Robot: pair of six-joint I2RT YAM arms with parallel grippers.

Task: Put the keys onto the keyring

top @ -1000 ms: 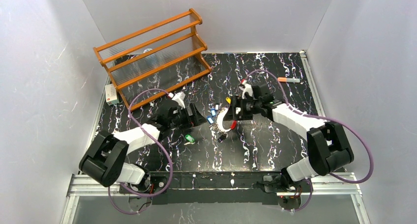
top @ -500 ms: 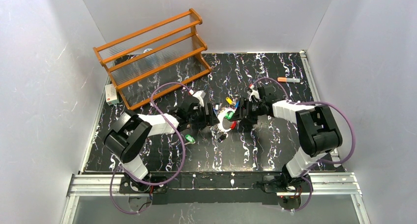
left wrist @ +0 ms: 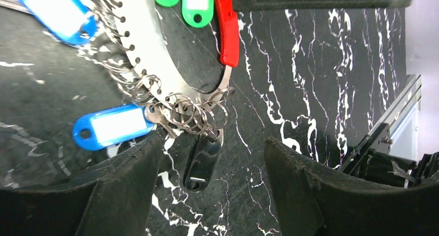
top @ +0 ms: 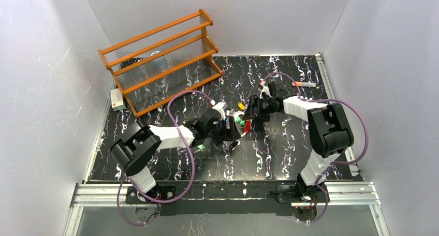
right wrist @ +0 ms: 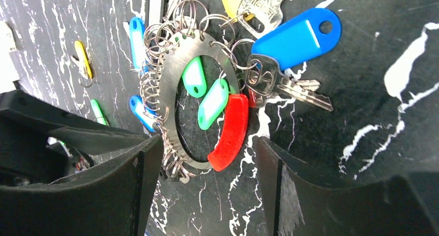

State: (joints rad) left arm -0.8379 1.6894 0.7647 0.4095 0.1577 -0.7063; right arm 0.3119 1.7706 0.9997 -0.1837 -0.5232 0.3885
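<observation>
Top external view: I am watching the left gripper [top: 231, 128] and the right gripper [top: 251, 112] meeting over the middle of the black marbled table [top: 290, 153]. The keyring [top: 242, 123] is lying on the table between them, and the jaw gaps are too small to read here. Left wrist view: the left gripper [left wrist: 211, 145] is standing open, its fingers [left wrist: 129, 174] spread and gripping nothing. The keyring [left wrist: 150, 55], a perforated metal crescent with a red arc [left wrist: 227, 29], is lying just beyond the fingertips. A black tag [left wrist: 201, 162] hanging from its small rings is resting in the gap between the fingers, and a blue tag [left wrist: 106, 131] is lying just beside one fingertip. Right wrist view: the right gripper [right wrist: 207, 143] is likewise standing open and holding nothing. The keyring [right wrist: 171, 75] is lying flat, with its near end and the red arc reaching into the gap between the fingers. Two green tags [right wrist: 213, 104] are lying inside the crescent. The keys [right wrist: 292, 86], already threaded on rings beside a large blue tag, are lying on the far side, well clear of the fingers.
</observation>
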